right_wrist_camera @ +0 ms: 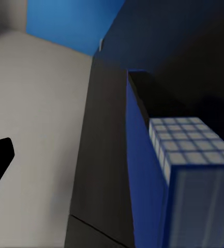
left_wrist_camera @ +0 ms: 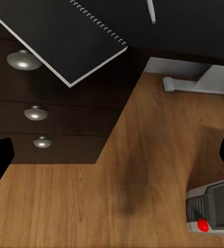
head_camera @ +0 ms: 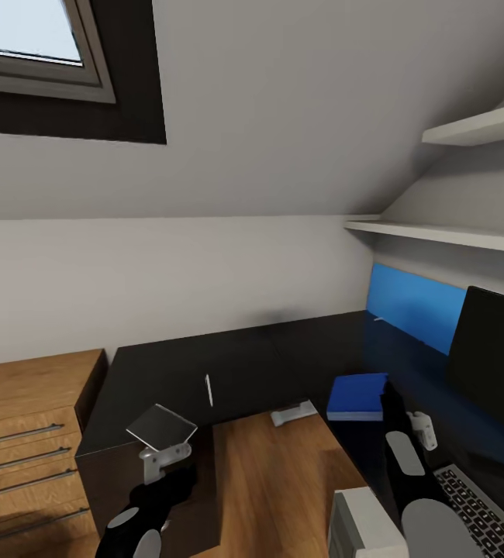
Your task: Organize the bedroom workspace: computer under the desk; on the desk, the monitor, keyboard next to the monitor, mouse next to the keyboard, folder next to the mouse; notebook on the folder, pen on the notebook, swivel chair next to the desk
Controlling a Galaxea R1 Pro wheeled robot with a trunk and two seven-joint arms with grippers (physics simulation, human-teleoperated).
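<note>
Spiral-bound grey notebook (head_camera: 161, 425) overhangs black desk (head_camera: 236, 364) edge.

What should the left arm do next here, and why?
Probably lift the open left gripper to the overhanging corner of the notebook and close: it juts past the desk edge just ahead, and the folder lies on the desk, still bare.
</note>
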